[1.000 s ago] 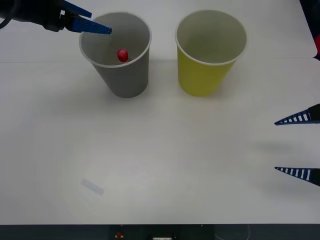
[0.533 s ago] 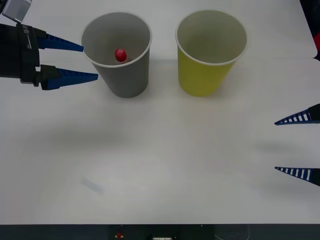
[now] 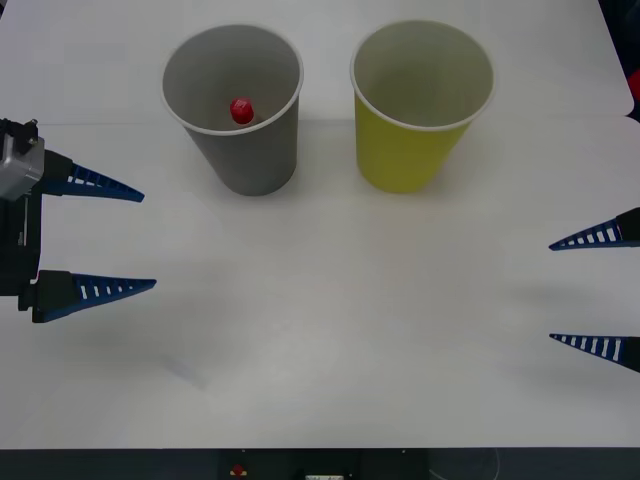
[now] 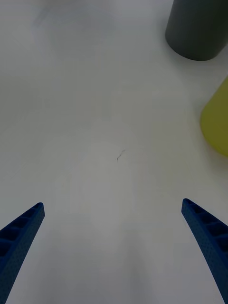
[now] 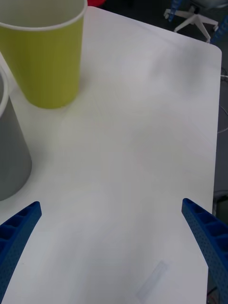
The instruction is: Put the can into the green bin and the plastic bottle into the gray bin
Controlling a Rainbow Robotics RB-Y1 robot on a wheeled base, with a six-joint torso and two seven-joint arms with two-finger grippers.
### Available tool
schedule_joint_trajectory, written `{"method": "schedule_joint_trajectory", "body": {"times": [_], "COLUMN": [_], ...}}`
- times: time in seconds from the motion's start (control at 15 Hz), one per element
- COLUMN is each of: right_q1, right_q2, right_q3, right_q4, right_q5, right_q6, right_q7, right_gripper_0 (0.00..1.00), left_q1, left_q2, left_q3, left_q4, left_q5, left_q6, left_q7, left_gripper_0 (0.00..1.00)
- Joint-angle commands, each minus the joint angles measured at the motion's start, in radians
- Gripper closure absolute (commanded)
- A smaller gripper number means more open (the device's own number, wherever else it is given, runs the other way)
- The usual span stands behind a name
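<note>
The gray bin point(image 3: 240, 130) stands at the back left of the white table, and the plastic bottle's red cap point(image 3: 241, 109) shows inside it. Beside it on the right stands the green bin point(image 3: 415, 120), whose inside looks bare. The can is out of view. My left gripper point(image 3: 146, 240) hangs open at the table's left side, in front of and left of the gray bin, holding nothing. My right gripper point(image 3: 550, 292) is open at the right edge, apart from both bins. The gray bin point(image 5: 9, 156) and green bin point(image 5: 45, 52) show in the left wrist view, and again the gray bin point(image 4: 197, 28) and green bin point(image 4: 216, 121) in the right wrist view.
The white table point(image 3: 330, 320) stretches wide and bare in front of the bins. A small pale strip point(image 5: 153, 280) lies flat on the table near the front left. An office chair base point(image 5: 190, 14) stands beyond the table's far edge.
My left gripper has drawn back from over the gray bin toward the front left and has stayed open. The bottle stays in the gray bin. The right gripper has not moved.
</note>
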Motion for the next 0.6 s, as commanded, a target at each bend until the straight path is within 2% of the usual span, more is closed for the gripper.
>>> {"method": "schedule_joint_trajectory", "body": {"times": [0.07,0.33,0.47,0.6], "right_q1": [0.0,0.0,0.0,0.0], "right_q2": [0.0,0.0,0.0,0.0], "right_q3": [0.0,0.0,0.0,0.0], "right_q4": [0.0,0.0,0.0,0.0], "right_q5": [0.0,0.0,0.0,0.0], "right_q6": [0.0,0.0,0.0,0.0], "right_q7": [0.0,0.0,0.0,0.0], "right_gripper_0": [0.0,0.0,0.0,0.0], "left_q1": [0.077,0.158,0.169,0.169], "left_q2": [-0.032,-0.097,-0.162,-0.211], "left_q3": [0.017,0.018,0.044,0.089], "left_q4": [-0.007,-0.015,-0.015,-0.048], "left_q5": [-0.008,-0.052,-0.081,-0.15], "left_q6": [-0.037,-0.042,-0.111,-0.185], "left_q7": [-0.131,-0.297,-0.326,-0.341], "left_gripper_0": [0.0,0.0,0.0,0.0]}}
